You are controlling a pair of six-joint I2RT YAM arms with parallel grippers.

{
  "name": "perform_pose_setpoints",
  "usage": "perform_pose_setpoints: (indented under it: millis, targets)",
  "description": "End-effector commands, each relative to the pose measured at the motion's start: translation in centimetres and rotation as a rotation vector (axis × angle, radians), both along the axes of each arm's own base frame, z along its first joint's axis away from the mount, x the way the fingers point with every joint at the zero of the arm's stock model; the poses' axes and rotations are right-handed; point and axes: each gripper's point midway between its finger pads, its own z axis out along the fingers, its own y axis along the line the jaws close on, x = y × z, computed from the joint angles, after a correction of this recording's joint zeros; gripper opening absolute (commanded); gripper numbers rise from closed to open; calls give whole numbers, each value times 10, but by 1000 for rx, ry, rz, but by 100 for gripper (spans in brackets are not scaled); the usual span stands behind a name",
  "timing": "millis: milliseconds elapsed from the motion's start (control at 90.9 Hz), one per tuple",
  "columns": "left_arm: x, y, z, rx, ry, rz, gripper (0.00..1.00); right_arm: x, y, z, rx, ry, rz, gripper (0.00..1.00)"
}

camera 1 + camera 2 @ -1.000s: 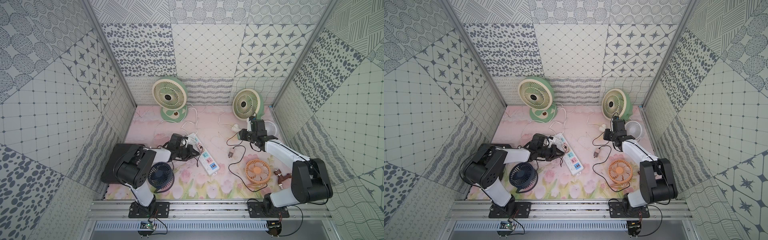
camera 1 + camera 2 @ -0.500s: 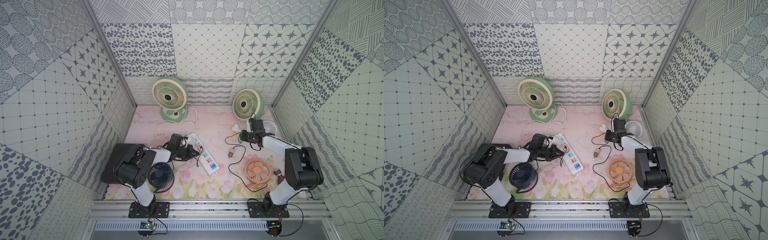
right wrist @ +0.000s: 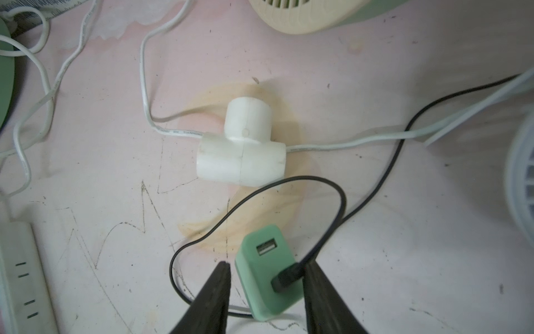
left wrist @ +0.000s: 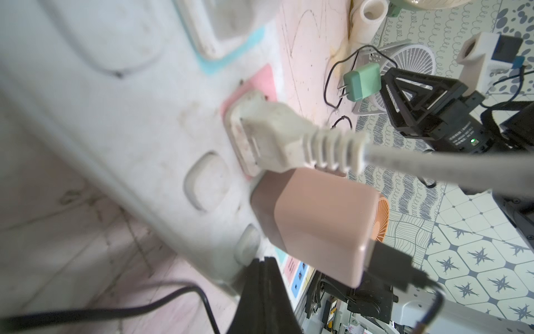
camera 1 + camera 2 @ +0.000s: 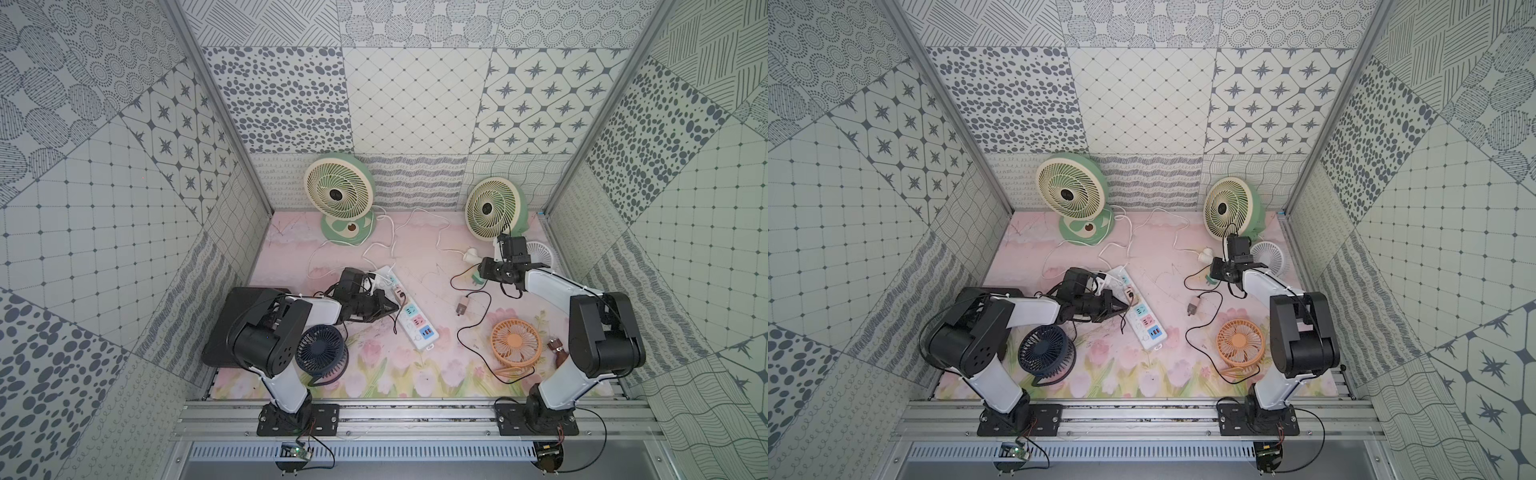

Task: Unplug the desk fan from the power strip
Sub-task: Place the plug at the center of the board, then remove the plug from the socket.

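The white power strip (image 5: 415,322) (image 5: 1144,320) lies slanted in mid-mat. My left gripper (image 5: 398,307) (image 4: 263,261) is shut, its tip pressed on the strip's edge (image 4: 130,101). A white plug (image 4: 268,136) and a pink adapter (image 4: 318,228) are still plugged into the strip. A green USB adapter (image 3: 267,271) (image 5: 477,279) is off the strip, at the back right of the mat. My right gripper (image 3: 265,264) (image 5: 478,272) is open around it, with a gap beside one jaw. The adapter's black cord (image 3: 375,185) runs toward a small white desk fan (image 5: 539,253).
Two green fans (image 5: 338,195) (image 5: 492,208) stand at the back wall. A navy fan (image 5: 322,353) is at front left, an orange fan (image 5: 516,345) at front right. A loose brown adapter (image 5: 461,309) and a white T-shaped piece (image 3: 242,147) on a white cord lie between them.
The right jaws have spread apart off the green adapter, and the right elbow has swung away from the front rail. The left arm has stayed still.
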Motion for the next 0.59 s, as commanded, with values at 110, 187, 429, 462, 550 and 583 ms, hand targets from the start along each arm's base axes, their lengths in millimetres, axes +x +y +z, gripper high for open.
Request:
perform_pose_setpoints:
  millis: [110, 187, 429, 462, 550, 583]
  targets:
    - [-10, 20, -25, 113, 77, 48, 0, 6, -6, 49, -61, -122, 5, 46]
    - [-10, 20, -23, 113, 74, 49, 0, 2, 4, 59, -62, -147, 45, 47]
    - [-5, 21, -17, 99, 58, 57, 0, -21, 72, 70, -99, -203, 310, 47]
    - [-5, 21, -16, 96, 56, 58, 0, -25, 81, 70, -107, -209, 342, 47]
    - [-3, 20, -13, 90, 47, 60, 0, -40, 110, 67, -105, -217, 451, 47]
    - [-2, 20, -12, 88, 44, 64, 0, -47, 122, 65, -98, -216, 495, 47]
